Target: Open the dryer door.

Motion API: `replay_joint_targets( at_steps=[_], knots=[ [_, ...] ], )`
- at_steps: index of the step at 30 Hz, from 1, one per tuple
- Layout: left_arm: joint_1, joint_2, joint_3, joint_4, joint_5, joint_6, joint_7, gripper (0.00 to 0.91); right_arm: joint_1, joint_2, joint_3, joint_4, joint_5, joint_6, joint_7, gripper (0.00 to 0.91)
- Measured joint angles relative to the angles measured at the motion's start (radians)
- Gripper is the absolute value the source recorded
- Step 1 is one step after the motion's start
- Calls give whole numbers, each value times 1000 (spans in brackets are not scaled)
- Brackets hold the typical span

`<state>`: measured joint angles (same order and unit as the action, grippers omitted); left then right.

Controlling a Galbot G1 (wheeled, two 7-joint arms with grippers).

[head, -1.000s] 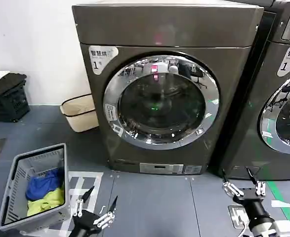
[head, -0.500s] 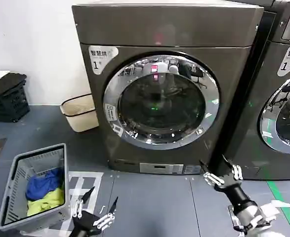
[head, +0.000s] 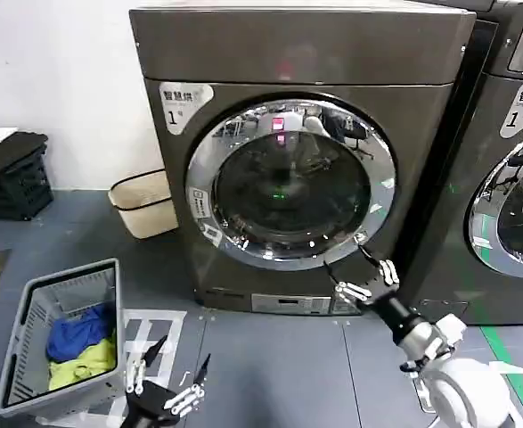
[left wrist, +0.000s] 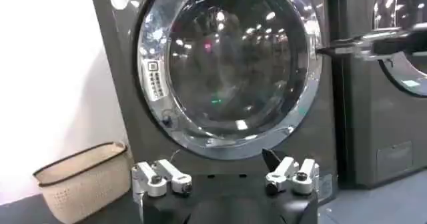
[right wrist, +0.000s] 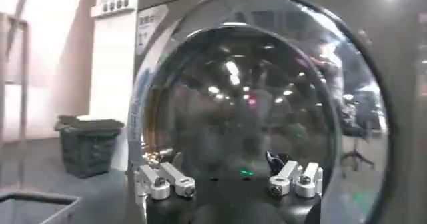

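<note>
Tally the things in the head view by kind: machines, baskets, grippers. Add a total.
Machines: 2, the dryer and its neighbour
Baskets: 3, grey, beige, black
Grippers: 2, left, right
Total: 7

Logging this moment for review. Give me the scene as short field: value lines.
door: dryer door shut, flush with the machine front
right hand: right hand open, at the door's lower right rim, not gripping
left hand: left hand open, low over the floor, away from the dryer
basket: laundry basket on the floor at left, blue and yellow clothes inside
task state: door not yet opened
</note>
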<state>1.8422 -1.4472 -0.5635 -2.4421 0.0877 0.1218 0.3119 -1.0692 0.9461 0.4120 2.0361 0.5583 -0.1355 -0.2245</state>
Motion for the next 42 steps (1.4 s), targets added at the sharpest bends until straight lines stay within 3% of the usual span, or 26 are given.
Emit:
replay_joint_targets(
  at_steps=[12,42],
  knots=[
    [6,-1,-1,-3,11,-30,7,907,215,-17,-179,-91,28,3,-8,907],
    [16,-5,-16,-13,13,-32,26,907,572,58,-466,-342,42,8,-32,907]
  ],
)
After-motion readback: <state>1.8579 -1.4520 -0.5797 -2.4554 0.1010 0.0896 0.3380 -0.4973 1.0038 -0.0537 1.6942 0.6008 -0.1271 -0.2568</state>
